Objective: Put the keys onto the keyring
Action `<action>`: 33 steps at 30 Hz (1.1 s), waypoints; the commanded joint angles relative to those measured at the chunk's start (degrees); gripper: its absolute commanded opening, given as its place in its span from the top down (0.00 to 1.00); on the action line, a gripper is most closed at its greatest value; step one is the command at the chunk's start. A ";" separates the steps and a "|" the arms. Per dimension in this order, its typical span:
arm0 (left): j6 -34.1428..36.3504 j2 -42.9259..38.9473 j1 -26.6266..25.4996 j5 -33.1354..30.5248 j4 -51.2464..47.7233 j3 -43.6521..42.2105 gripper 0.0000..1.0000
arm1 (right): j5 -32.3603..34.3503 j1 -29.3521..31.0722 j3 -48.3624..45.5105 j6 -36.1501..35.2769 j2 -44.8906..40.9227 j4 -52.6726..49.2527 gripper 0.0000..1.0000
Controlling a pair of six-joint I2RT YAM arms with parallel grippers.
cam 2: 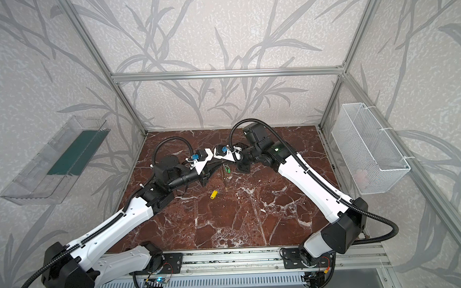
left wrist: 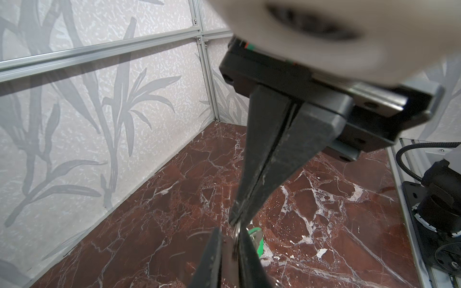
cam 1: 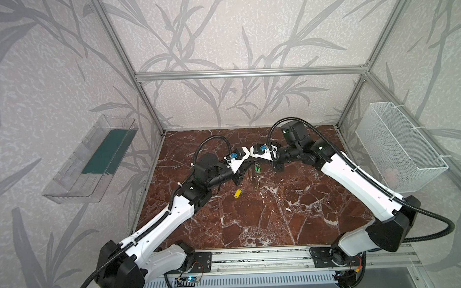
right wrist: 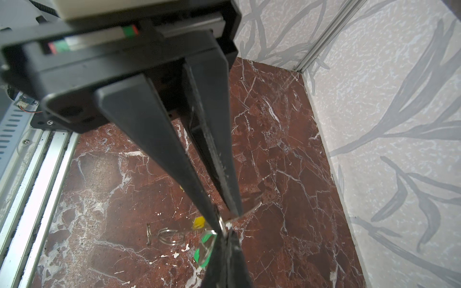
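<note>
1. In both top views we see the two arms meet tip to tip above the marble table [cam 1: 292,216], at 12 o'clock from its middle.
2. The keyring [left wrist: 237,239] is a thin metal ring. We see it edge-on from the left wrist, between the two sets of black fingertips.
3. The right gripper [left wrist: 234,220] has its fingers pressed together, and their tips pinch the rim of the keyring.
4. The left gripper [left wrist: 230,233] stands narrow, with one finger on each side of the keyring. A slim gap shows beside the ring, so we cannot tell whether it truly clamps.
5. The green key [right wrist: 204,249], with its pale label face, is just beside the keyring in the right wrist view, against the left gripper's fingers. A small loop at its end lies near the keyring, but we cannot tell whether it is threaded on.
6. In a top view the green key [cam 1: 257,168] shows at about 5 o'clock from the meeting fingertips.
7. The yellow key [cam 1: 237,193] lies on the marble near the table's middle, at about 7 o'clock from the green key. It is close to the green key but apart from it, and neither gripper touches it.
8. A clear plastic tray [cam 1: 67,182] hangs on the wall at 9 o'clock, and a white wire basket [cam 1: 393,144] at 3 o'clock.
</note>
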 commanded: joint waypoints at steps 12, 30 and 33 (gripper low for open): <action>-2.86 -0.35 -0.29 -0.76 9.99 -1.91 1.00 | 2.56 -0.35 -4.03 5.51 -4.41 7.50 0.89; -10.08 1.91 -0.31 -0.03 24.40 -5.44 1.00 | 5.70 -2.05 -24.40 29.96 -14.69 36.40 0.77; -10.97 2.24 -0.31 0.72 25.53 -5.53 1.00 | 3.76 -2.04 -24.56 31.43 -14.45 37.37 0.79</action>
